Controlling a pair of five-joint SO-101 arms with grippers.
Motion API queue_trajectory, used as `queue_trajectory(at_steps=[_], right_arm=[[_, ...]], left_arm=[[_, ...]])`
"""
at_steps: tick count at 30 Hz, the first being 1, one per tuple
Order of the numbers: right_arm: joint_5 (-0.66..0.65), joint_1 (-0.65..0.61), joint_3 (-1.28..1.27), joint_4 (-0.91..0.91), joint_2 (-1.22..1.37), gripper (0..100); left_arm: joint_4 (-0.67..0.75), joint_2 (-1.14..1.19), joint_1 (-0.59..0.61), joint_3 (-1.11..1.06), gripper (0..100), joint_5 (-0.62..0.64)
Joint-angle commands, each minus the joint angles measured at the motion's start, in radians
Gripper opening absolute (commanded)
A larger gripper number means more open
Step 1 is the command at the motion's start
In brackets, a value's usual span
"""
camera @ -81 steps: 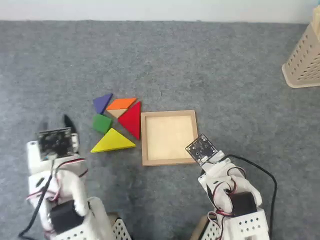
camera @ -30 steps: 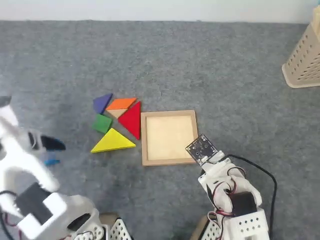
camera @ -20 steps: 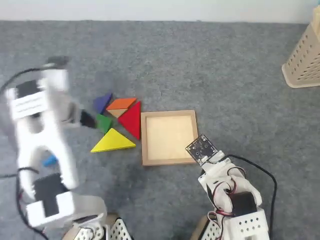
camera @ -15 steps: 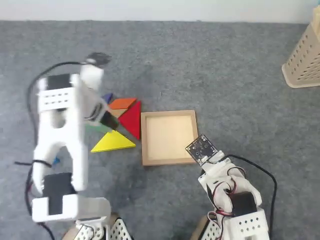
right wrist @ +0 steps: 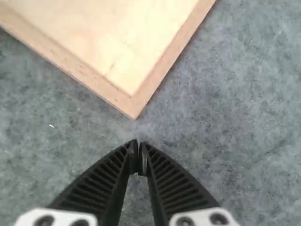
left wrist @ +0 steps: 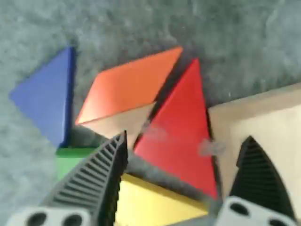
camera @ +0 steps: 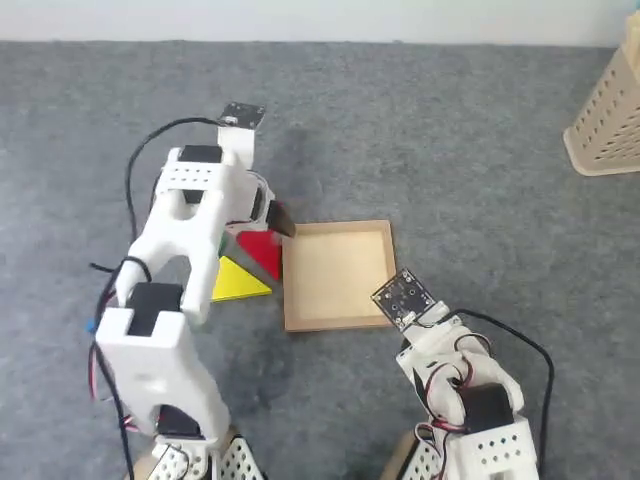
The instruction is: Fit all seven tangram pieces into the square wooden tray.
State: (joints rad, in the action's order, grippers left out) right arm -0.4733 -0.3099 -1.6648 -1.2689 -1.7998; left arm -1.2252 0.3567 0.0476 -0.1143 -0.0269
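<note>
The square wooden tray (camera: 338,228) lies empty on the grey carpet. Left of it are the pieces: a red triangle (left wrist: 181,129), orange parallelogram (left wrist: 127,84), dark blue triangle (left wrist: 44,96), small tan triangle (left wrist: 120,127), green square (left wrist: 70,157) and yellow triangle (left wrist: 150,207). My left gripper (left wrist: 186,141) hangs open above the red triangle, one finger over the tan and green pieces, the other by the tray's rim (left wrist: 254,117). In the high view the left arm (camera: 205,200) hides most pieces; red (camera: 262,252) and yellow (camera: 238,280) show. My right gripper (right wrist: 138,146) is shut on nothing, just off the tray's near corner (right wrist: 134,106).
A cream slotted basket (camera: 608,110) stands at the far right edge. A small light-blue thing (camera: 93,325) lies on the carpet beside the left arm's base. Open carpet lies beyond and to the right of the tray.
The left arm has swung up from the near left of the table and stretched out over the pieces. The right arm and all pieces have stayed put.
</note>
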Motion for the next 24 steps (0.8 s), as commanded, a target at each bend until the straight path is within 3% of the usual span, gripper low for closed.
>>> queue_trajectory(at_steps=[1,11,15,24], right_arm=[[0.006,-0.001,-0.018,-0.005,-0.015,0.8],[0.006,-0.001,-0.018,-0.005,-0.015,0.8],[0.006,-0.001,-0.018,-0.005,-0.015,0.8],[0.006,-0.001,-0.018,-0.005,-0.015,0.8]], left_arm=[[0.005,-0.005,-0.003,0.047,36,0.081],[0.049,-0.058,0.058,-0.056,36,0.123],[0.132,-0.068,0.046,-0.150,35,0.123],[0.120,0.006,-0.006,-0.130,35,0.180]])
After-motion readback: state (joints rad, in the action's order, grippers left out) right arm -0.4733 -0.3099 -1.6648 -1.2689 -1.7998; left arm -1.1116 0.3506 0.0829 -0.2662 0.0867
